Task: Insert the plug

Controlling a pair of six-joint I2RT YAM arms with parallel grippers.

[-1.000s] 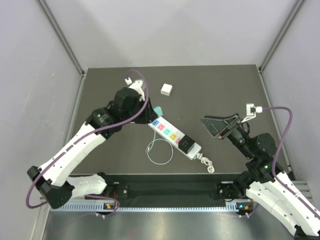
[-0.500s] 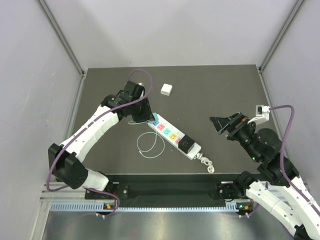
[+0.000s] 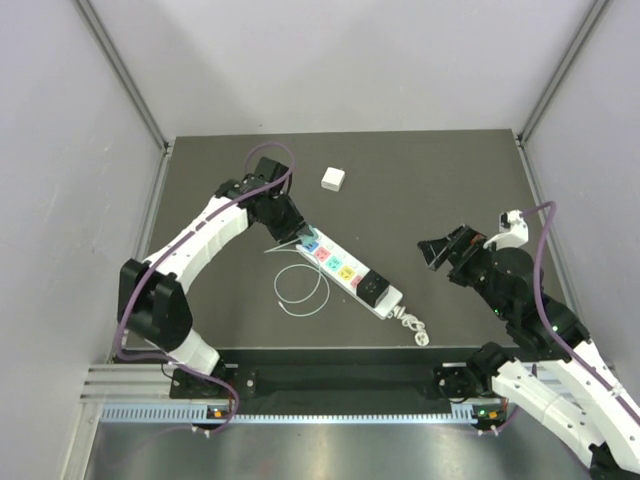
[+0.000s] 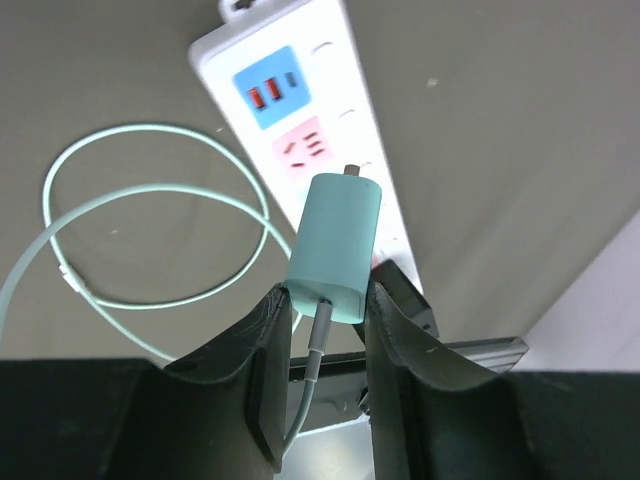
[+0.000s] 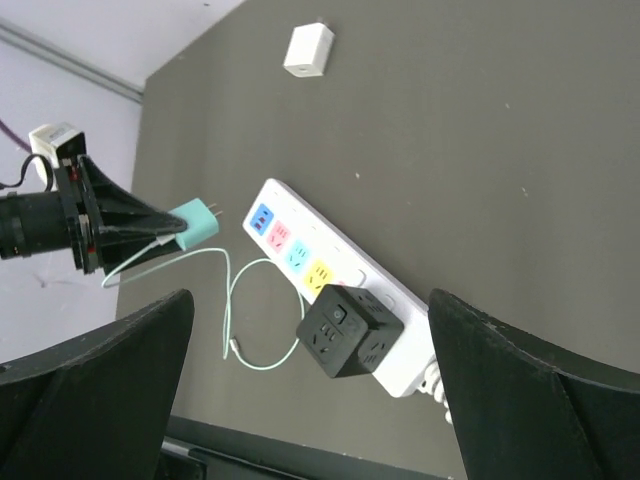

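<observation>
My left gripper [image 4: 322,300] is shut on a teal plug [image 4: 335,245], which hangs just above the white power strip [image 4: 330,60] near its pink socket [image 4: 308,148]. From above, the plug [image 3: 311,233] sits at the strip's [image 3: 385,304] far-left end. In the right wrist view the plug [image 5: 198,224] shows with prongs toward the strip [image 5: 400,375]. A black cube adapter [image 5: 350,332] sits plugged into the strip. The plug's pale green cable [image 3: 300,292] loops on the mat. My right gripper [image 3: 440,250] is open and empty, right of the strip.
A small white cube charger [image 3: 333,179] lies at the back of the dark mat [image 3: 430,180]. The strip's coiled white cord [image 3: 413,328] lies near the front edge. Grey walls enclose the table on three sides.
My left gripper, holding the plug, has come down over the strip's far end, turning as it went. The right gripper has drawn back and turned toward the strip. The cable loop shifted left.
</observation>
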